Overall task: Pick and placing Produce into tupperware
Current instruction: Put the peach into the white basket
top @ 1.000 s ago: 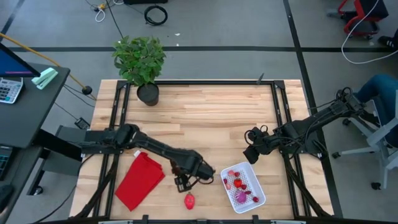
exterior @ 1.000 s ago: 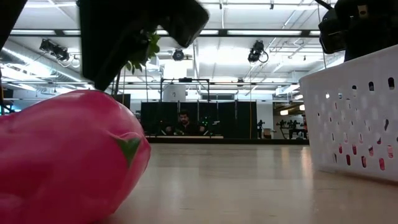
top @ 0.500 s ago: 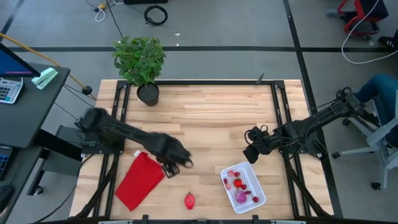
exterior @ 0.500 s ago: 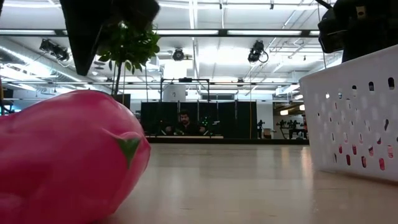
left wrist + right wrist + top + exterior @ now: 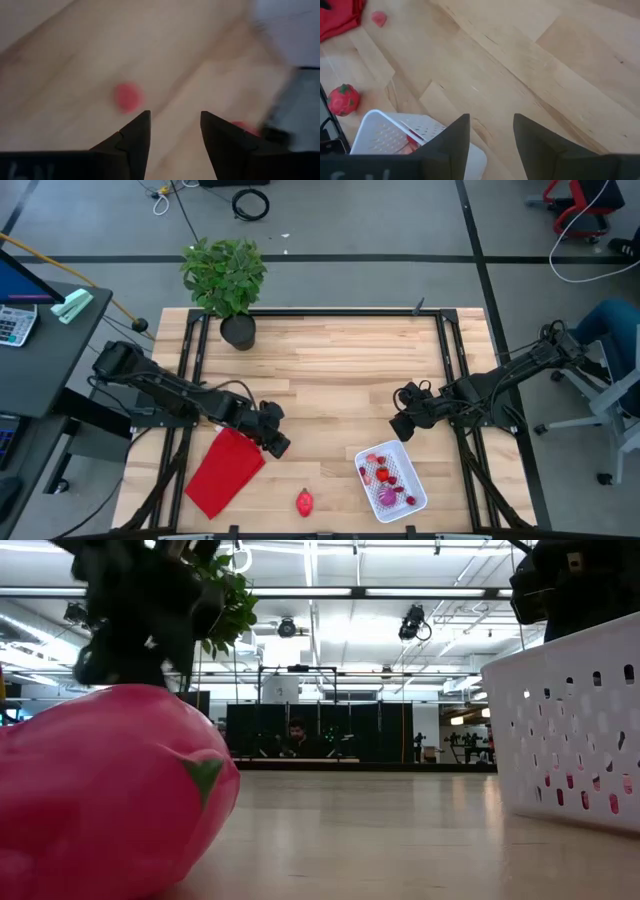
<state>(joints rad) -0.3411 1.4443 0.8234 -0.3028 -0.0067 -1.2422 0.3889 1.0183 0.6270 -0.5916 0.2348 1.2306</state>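
Note:
A red toy strawberry [image 5: 305, 501] [image 5: 100, 790] lies on its side on the wooden table near the front edge. The white perforated tupperware [image 5: 392, 478] [image 5: 395, 136] stands to its right and holds several red and pink produce pieces. A small pink piece [image 5: 379, 18] lies on the table beside the red cloth [image 5: 225, 470]. My left gripper [image 5: 276, 443] [image 5: 175, 125] hovers open above the cloth's far right corner, nothing between its fingers. My right gripper [image 5: 404, 426] [image 5: 491, 130] hangs open just beyond the tupperware's far edge, holding nothing.
A potted plant [image 5: 228, 280] stands at the table's far left corner. The red cloth covers the near left part. Bare wood lies between the two arms and across the far half. Black frame rails [image 5: 455, 370] run along the table's sides.
My left gripper has drawn back from above the strawberry toward the table's left and far side, ending over the red cloth's far right corner, and it has turned about as it went. The strawberry, the tupperware and my right gripper have kept still.

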